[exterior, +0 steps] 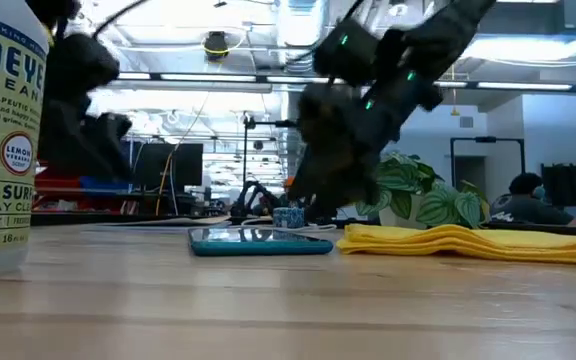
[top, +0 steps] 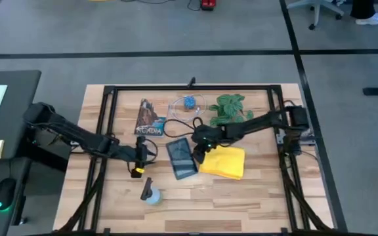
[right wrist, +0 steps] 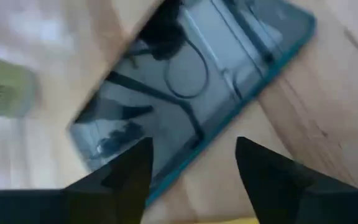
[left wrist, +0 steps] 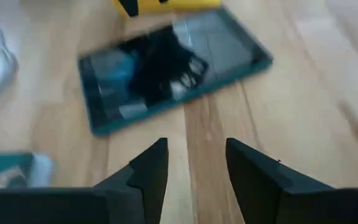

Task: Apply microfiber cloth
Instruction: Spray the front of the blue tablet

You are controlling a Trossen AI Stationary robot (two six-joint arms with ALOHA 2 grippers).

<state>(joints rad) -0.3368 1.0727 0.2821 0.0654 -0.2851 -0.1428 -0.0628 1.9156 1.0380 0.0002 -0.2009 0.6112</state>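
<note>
**Both grippers hanging open beside the tablet, cloth lying flat on the table**

Meanwhile, on the left side of the wooden table (top: 254, 196), the left arm is reaching inward from its base, and the left gripper (top: 138, 156) is sitting just left of the tablet (top: 182, 158). Its wrist camera is showing the two dark fingers (left wrist: 151, 171) spread apart with bare wood between them and nothing held, pointing toward the tablet's long edge. A spray bottle (top: 149, 192) is standing near the front of the table, below that gripper in the overhead view; its yellow-and-white label is filling the left edge of the low view (exterior: 3, 140).

Moving to the middle, a book (top: 147, 118) is resting toward the back, with a small blue object (top: 188, 103) ringed by a loop of white cable beside it. The tablet, dark-screened with a teal rim, is lying flat at a slight angle.

Further right, the right gripper (top: 200, 142) is hovering over the gap where the tablet meets the microfiber cloth (top: 224, 161). Its fingers (right wrist: 272, 180) are standing wide apart and empty, with the tablet's screen showing between them. The bright yellow cloth is lying folded on the table just right of the tablet, flat in the low view (exterior: 468, 242). A leafy green plant (top: 229, 108) is standing behind the cloth, near the back rail.
</note>
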